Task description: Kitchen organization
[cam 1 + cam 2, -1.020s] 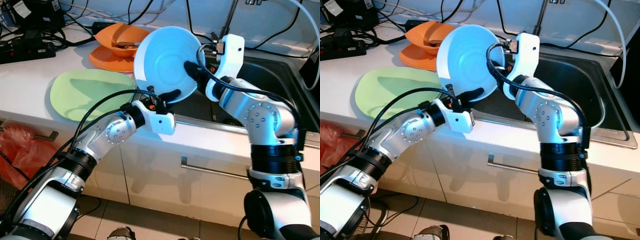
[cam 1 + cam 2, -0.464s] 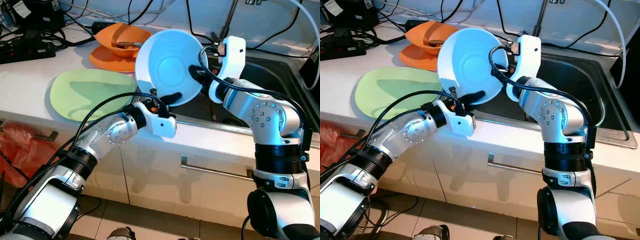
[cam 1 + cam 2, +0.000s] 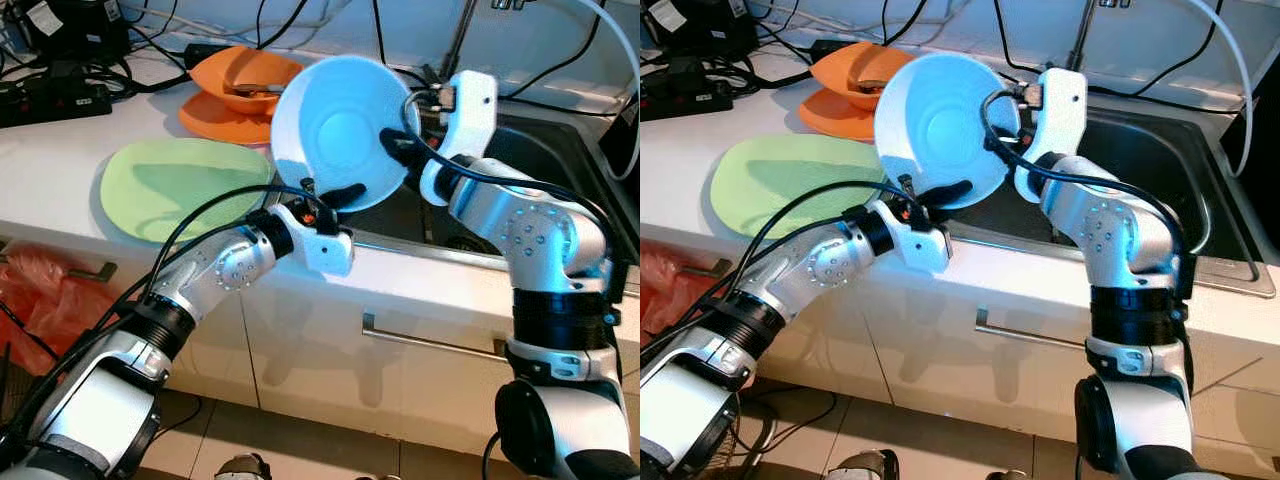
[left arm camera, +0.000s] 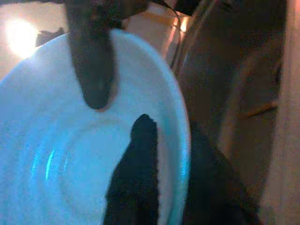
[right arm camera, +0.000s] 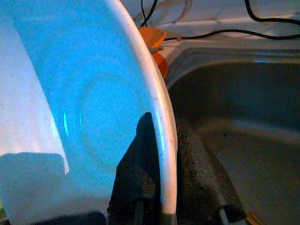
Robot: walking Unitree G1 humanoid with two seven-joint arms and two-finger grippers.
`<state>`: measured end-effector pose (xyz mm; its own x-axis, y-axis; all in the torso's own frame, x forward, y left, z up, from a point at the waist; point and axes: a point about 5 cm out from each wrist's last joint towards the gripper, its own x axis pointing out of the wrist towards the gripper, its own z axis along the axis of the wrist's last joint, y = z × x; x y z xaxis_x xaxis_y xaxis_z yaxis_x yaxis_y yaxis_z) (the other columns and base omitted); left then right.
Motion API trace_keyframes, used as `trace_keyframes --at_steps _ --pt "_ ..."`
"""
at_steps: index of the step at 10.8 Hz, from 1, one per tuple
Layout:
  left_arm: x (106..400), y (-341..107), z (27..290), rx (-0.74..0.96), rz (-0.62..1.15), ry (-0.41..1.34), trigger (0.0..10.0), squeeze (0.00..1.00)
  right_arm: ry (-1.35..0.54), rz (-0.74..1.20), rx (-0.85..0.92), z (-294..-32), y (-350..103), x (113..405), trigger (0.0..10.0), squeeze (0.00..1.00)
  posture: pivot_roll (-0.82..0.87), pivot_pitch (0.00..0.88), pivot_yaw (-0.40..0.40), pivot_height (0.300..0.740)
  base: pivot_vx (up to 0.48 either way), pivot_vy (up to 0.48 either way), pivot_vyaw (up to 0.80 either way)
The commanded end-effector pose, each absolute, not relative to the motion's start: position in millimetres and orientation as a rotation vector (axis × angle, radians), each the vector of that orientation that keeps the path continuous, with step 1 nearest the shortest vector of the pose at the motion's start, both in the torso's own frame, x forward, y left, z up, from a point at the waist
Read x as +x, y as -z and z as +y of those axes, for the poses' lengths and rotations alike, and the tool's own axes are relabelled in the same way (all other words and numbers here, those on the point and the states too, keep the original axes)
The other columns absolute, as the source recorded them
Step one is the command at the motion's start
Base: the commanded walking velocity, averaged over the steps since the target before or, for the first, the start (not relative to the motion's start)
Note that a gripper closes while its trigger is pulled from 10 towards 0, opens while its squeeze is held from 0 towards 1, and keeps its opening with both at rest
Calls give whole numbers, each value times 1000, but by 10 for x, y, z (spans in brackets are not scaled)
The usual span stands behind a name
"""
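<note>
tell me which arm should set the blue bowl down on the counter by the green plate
Left. Both tools pinch the blue bowl rim, but the left tool holds its lower edge on the counter side, nearest the green plate. The right tool grips the edge over the sink, farther away.

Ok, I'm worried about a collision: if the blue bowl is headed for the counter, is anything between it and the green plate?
Nothing visible. The blue bowl hangs tilted above the sink edge, pinched by the right gripper and the left gripper. The green plate lies bare beside it; the orange dishes sit farther back.
</note>
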<state>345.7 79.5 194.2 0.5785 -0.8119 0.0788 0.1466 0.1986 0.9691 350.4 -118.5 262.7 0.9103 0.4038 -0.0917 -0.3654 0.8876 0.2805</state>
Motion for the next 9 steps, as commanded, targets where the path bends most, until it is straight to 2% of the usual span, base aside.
trace_keyframes --at_steps 1,6,9 --pt "3506 -2103 840 1131 -718 687 10000 1000 -384 171 265 -1253 -2576 3492 0 0 51 72 -55 740 0 0 0" --pt "3226 -2345 637 849 -927 758 10000 1000 -265 157 307 -1375 -2427 3603 0 0 59 80 -58 740 0 0 0" --pt "3127 -2403 644 735 -932 783 10000 1000 -135 167 256 -1564 -2214 3740 0 0 74 89 -56 740 0 0 0"
